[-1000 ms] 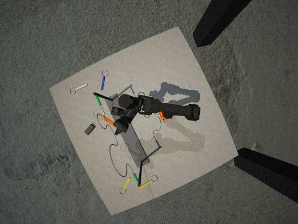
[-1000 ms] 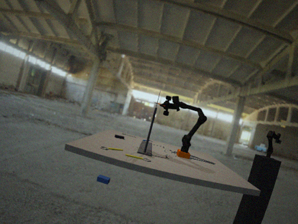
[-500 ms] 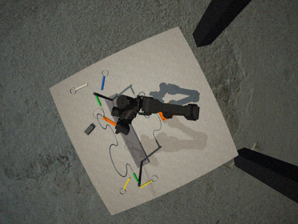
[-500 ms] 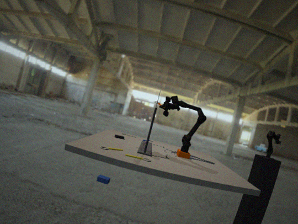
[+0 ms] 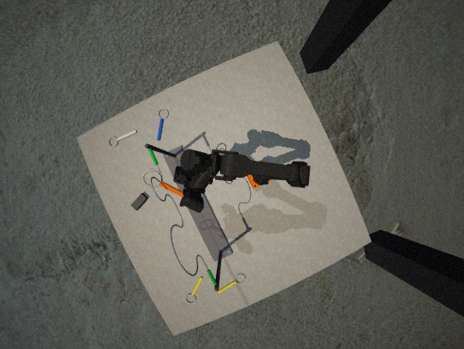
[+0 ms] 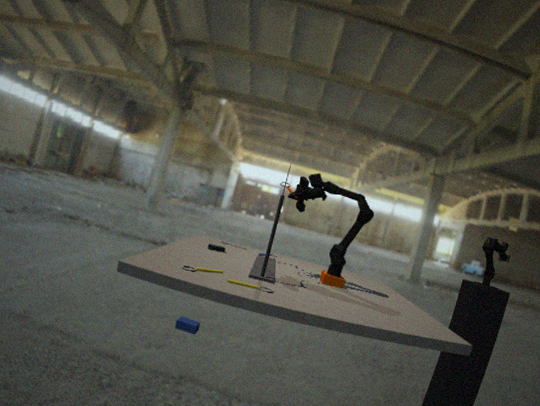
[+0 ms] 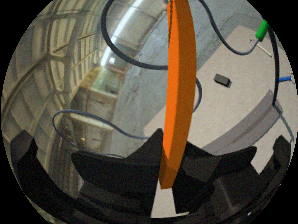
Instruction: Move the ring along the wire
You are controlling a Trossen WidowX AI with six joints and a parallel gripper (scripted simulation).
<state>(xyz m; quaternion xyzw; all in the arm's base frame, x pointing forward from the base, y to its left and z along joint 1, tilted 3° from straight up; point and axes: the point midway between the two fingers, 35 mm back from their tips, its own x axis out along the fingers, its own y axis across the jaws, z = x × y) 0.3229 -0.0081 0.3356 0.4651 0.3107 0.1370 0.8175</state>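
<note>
The ring [image 5: 145, 174] [image 6: 288, 187] with the orange handle [image 5: 170, 188] [image 6: 291, 189] [image 7: 178, 96] sits around the thin grey wire [image 5: 176, 225] just past the green part [image 5: 153, 156] [image 7: 261, 28] beside the upper-left post [image 5: 160, 150]. Whether ring and wire touch I cannot tell. My gripper [image 5: 185, 195] [image 6: 298, 193] [image 7: 162, 132] is shut on the near end of the handle, high above the table [image 5: 280, 120]. The other green part [image 5: 211, 277] lies by the far post [image 5: 218, 268] at the table's lower edge.
Loose rings lie on the table: a white-handled ring [image 5: 124, 136], a blue-handled ring [image 5: 161, 128], and two yellow-handled rings [image 5: 196, 286] [image 5: 228, 286]. A dark block [image 5: 139, 201] [image 7: 222, 80] lies left of the wire. A grey base plate [image 5: 214, 230] joins the posts. Black pillars [image 5: 340, 28] stand beside the table.
</note>
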